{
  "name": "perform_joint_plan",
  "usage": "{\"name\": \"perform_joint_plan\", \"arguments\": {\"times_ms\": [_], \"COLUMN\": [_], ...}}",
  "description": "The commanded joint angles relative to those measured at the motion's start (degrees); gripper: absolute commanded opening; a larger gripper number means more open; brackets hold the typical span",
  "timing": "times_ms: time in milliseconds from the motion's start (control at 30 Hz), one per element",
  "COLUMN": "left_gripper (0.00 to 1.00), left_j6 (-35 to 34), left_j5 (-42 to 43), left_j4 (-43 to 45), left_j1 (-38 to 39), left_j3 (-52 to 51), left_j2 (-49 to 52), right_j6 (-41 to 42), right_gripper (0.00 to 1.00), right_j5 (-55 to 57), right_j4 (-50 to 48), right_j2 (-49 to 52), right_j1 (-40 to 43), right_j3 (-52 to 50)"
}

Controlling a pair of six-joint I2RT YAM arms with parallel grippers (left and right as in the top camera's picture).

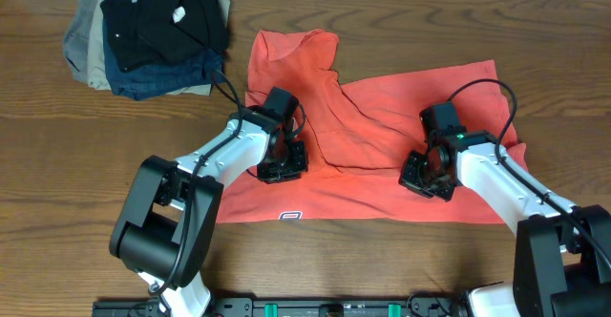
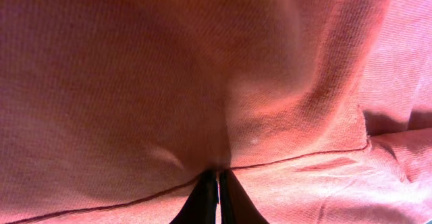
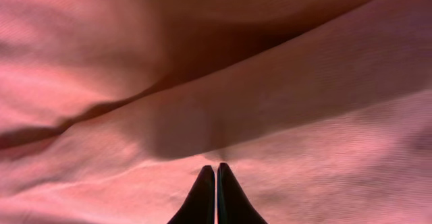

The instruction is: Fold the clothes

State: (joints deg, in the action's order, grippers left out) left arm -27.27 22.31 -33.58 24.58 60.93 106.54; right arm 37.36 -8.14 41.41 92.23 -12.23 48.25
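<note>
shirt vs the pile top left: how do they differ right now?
Pose: the shirt lies spread out and rumpled; the pile is stacked in folded layers.
Colour: the shirt is coral-red; the pile is black, navy and tan.
Contact: the left gripper and right gripper are both down on the shirt; neither is at the pile.
Shared: both rest on the table.

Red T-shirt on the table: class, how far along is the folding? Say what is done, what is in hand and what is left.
Done: little. The T-shirt lies spread but rumpled, with no neat fold yet. In hand: the left gripper is shut on a pucker of its cloth; the right gripper is shut against the cloth, grip unclear. Left: every fold, and probably stacking it by the folded pile.
</note>
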Motion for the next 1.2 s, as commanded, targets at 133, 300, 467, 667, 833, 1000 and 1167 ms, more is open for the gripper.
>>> {"name": "perform_joint_plan", "arguments": {"times_ms": [133,300,467,667,833,1000,1167], "left_gripper": [0.07,0.07,0.07,0.07,0.07,0.07,0.07], "left_j6": [-0.94,-0.94,-0.94,-0.94,-0.92,-0.92,-0.87], "left_j5": [-5.03,-5.03,-5.03,-5.03,-5.03,-5.05,-5.09], "left_j4": [-0.42,-0.44,-0.42,-0.42,-0.42,-0.37,0.0], "left_j1": [-0.46,-0.46,-0.46,-0.46,-0.46,-0.46,-0.46], "left_j3": [-0.61,-0.61,-0.61,-0.61,-0.61,-0.61,-0.61], "left_j2": [1.64,1.64,1.64,1.64,1.64,1.64,1.64], "right_j6": [1.88,2.49,2.47,2.49,2.49,2.43,0.22], "right_gripper": [0.03,0.03,0.04,0.04,0.04,0.04,0.07], "right_j5": [4.85,7.08,7.39,8.37,9.53,10.56,11.13], "right_j4": [-0.17,-0.2,-0.76,-2.19,-4.55,-8.31,-12.35], "right_j2": [0.07,0.07,0.07,0.07,0.35,1.88,2.45], "right_j1": [-0.15,0.26,0.66,0.81,0.83,1.73,4.17], "right_j3": [-0.31,-0.31,-0.31,-0.31,-0.31,-0.31,-0.15]}}
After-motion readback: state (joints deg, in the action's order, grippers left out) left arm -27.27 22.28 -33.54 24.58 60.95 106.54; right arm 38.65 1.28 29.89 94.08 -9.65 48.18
